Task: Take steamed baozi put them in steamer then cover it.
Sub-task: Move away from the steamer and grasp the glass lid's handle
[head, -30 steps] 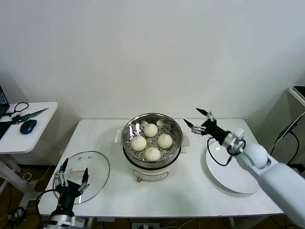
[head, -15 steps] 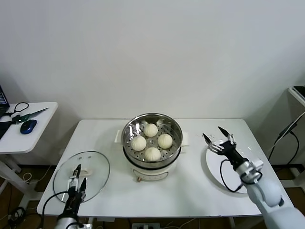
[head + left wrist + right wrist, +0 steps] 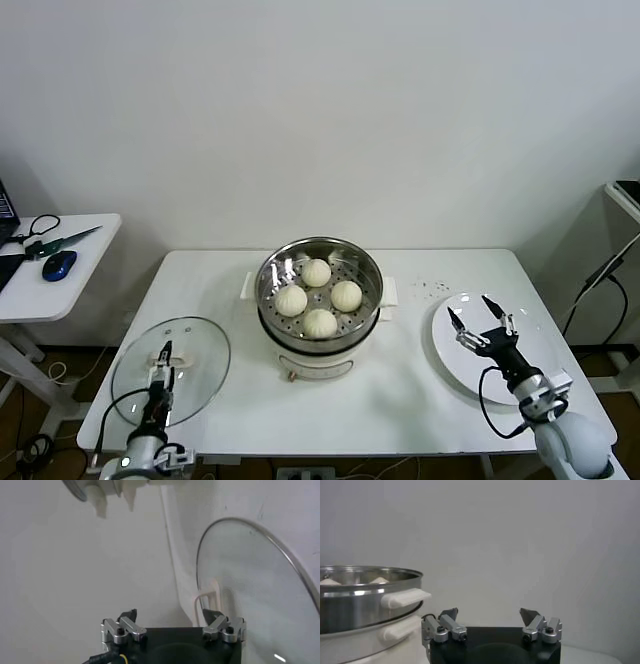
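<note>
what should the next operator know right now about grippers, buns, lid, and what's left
Left gripper: open, empty, over the lid by its handle.
Right gripper: open, empty, over the plate.
Buns: all four in the steamer mid-table.
Lid: flat on the table, left of the steamer.
Done: loading.
Left: grasp the lid and cover the steamer.

- No text, label, brand, number or sign can be read on anything in view.
- The steamer [image 3: 320, 300] shows a small knob at its base front, with no legible marking beside it.
</note>
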Robot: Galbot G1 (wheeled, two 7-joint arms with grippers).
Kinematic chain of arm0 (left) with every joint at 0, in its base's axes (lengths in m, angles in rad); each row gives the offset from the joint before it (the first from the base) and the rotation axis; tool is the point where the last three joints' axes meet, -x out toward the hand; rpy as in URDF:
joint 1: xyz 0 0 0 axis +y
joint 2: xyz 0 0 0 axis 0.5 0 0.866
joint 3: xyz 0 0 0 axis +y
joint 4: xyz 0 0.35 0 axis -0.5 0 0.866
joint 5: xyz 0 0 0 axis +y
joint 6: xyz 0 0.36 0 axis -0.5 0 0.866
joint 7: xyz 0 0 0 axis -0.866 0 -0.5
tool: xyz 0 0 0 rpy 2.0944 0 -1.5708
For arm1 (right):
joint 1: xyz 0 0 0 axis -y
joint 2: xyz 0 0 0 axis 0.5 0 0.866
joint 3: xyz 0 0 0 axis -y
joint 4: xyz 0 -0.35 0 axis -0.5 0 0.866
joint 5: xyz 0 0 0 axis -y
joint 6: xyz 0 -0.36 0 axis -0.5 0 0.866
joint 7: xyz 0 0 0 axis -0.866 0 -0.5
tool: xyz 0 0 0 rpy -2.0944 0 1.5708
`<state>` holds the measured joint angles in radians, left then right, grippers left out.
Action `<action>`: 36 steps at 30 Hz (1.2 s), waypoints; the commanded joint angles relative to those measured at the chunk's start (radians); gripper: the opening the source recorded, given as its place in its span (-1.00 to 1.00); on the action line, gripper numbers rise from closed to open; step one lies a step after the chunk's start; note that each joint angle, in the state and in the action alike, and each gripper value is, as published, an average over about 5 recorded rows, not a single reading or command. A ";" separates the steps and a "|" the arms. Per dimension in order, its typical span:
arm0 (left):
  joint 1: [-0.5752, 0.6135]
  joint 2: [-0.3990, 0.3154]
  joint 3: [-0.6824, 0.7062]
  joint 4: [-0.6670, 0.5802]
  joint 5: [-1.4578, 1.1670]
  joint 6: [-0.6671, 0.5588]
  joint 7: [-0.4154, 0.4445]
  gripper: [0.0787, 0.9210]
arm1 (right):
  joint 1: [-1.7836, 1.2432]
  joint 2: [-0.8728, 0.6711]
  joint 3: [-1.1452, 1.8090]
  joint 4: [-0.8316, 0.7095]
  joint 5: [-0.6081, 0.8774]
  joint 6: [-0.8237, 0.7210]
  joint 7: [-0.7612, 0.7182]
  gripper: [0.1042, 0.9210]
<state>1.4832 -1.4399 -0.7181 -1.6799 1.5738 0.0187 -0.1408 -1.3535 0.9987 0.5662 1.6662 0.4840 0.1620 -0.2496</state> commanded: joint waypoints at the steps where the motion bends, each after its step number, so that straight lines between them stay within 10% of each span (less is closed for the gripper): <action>1: -0.152 0.015 -0.014 0.184 0.018 0.011 -0.043 0.77 | -0.044 0.033 0.044 0.000 -0.051 0.002 -0.003 0.76; 16: -0.205 0.046 0.000 0.224 -0.090 -0.004 -0.061 0.71 | -0.032 0.058 0.037 -0.029 -0.104 0.016 -0.015 0.76; 36: -0.166 0.059 0.011 0.135 -0.189 -0.024 -0.057 -0.62 | 0.007 0.075 0.023 -0.067 -0.141 0.030 -0.029 0.76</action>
<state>1.2968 -1.3909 -0.7122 -1.4686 1.4516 -0.0055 -0.1952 -1.3513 1.0714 0.5883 1.6069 0.3560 0.1902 -0.2772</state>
